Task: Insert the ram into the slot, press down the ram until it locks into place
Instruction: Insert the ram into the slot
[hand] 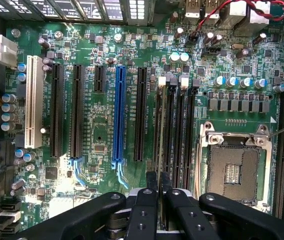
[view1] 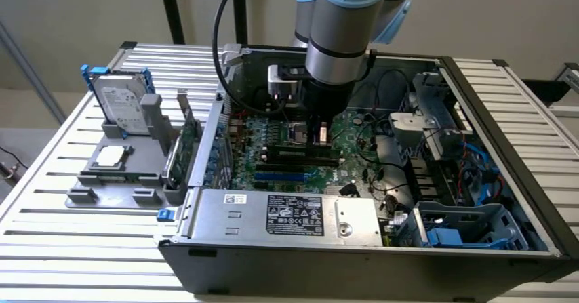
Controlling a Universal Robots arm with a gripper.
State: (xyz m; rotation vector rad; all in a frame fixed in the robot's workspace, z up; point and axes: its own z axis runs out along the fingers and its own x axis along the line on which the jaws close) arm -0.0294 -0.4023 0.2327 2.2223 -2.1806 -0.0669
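My gripper (view1: 321, 139) reaches down inside the open computer case, just above the motherboard (view1: 249, 171). In the wrist view its two black fingertips (hand: 152, 181) stand close together, with the ram (hand: 158, 130) between them. I see the ram edge-on, as a thin green strip. It runs along the outermost slot of a bank of long black slots (hand: 182, 130) with pale end latches (hand: 163, 80). In the exterior view this bank (view1: 299, 156) lies right under the gripper. Whether the ram is fully seated cannot be made out.
A blue socket (hand: 120, 115) and black expansion sockets lie on one side of the memory bank, and the open CPU socket (hand: 232, 172) on the other. Cables and a drive cage (view1: 462, 228) fill the exterior view's right. A grey fixture with a hard drive (view1: 122, 106) sits outside the case on the left.
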